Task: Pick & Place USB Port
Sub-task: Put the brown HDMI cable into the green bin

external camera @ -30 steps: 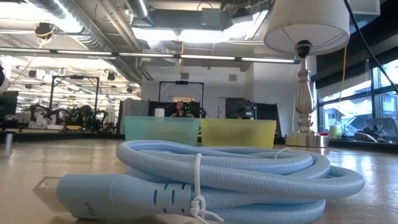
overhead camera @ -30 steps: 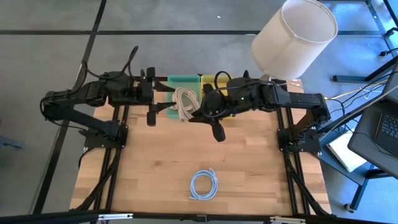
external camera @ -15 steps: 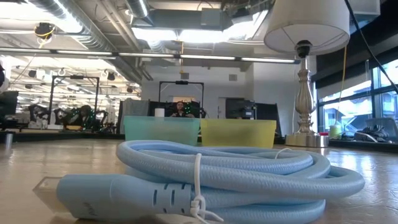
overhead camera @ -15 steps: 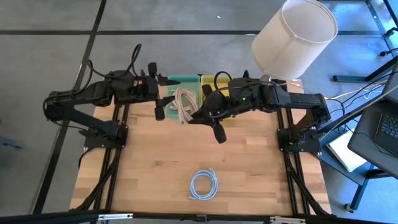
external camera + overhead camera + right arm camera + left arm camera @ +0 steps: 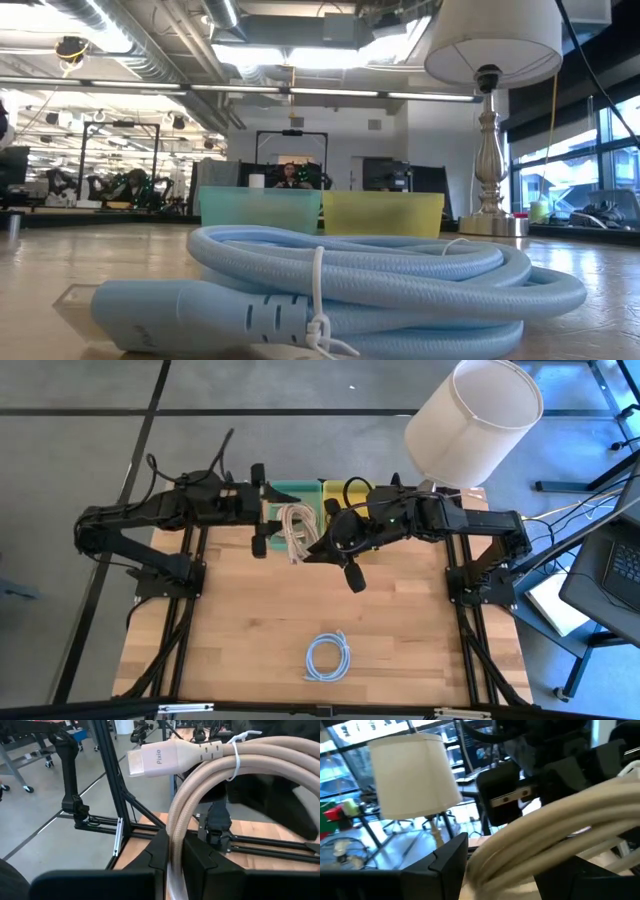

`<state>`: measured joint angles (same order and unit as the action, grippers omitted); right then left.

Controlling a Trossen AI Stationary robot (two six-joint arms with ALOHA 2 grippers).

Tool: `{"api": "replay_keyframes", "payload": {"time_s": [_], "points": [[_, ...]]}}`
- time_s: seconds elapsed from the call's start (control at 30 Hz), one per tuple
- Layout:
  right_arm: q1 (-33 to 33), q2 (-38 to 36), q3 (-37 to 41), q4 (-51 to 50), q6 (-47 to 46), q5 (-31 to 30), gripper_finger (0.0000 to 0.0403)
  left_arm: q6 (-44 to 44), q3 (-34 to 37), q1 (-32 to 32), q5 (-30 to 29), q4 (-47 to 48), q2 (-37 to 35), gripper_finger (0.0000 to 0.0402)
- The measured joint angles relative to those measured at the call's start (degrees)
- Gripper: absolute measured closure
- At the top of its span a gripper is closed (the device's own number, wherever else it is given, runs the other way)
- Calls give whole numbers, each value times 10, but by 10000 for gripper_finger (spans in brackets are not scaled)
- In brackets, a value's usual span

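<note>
1. Bench point(image 5: 250, 630): pale wood in joined strips, smooth with a soft sheen.
2. Beige cable point(image 5: 210, 810): matt braided cloth sleeve, finely ribbed; smooth matt plastic plug, thin white plastic tie around the coil.
3. Blue cable point(image 5: 380, 275): same woven sleeve, faint gloss; smooth plastic plug housing, clear plastic cap on the tip.
4. Green bin point(image 5: 260, 210) and yellow bin point(image 5: 383, 213): frosted, translucent plastic.
5. Lampshade point(image 5: 475, 420): off-white cloth, matt; lamp stem point(image 5: 489, 170) of polished metal.
6. Left gripper point(image 5: 262, 500) and right gripper point(image 5: 335, 555): black matt plastic on the jaws.
7. Frame rails point(image 5: 117, 795): black matt metal.
8. Floor point(image 5: 80, 420): grey, dull, smooth.
</note>
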<state>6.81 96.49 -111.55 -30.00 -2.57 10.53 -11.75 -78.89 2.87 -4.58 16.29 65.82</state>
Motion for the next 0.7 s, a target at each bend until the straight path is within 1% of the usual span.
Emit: {"api": "replay_keyframes", "payload": {"time_s": [0.1,0.17,0.23,0.33,0.37,0.53,0.63,0.7], "points": [[0,0,0,0,0,0,371,-2,0,-2,3,-4,12,209],[0,0,0,0,-2,0,371,-6,0,-2,3,-5,18,225],[0,0,0,0,-2,0,371,-14,0,-2,2,-6,20,260],[1,0,0,0,-2,-1,371,-38,0,-1,7,-6,18,343],[1,0,0,-3,-2,-1,371,-42,0,-1,10,-1,16,355],[0,0,0,-7,5,-13,373,-45,1,-1,-2,17,3,354],[1,0,0,-21,33,-64,384,-44,1,-1,-12,40,-4,354],[1,-2,-2,-40,62,-94,368,-43,1,-1,-15,53,-8,355]]}}
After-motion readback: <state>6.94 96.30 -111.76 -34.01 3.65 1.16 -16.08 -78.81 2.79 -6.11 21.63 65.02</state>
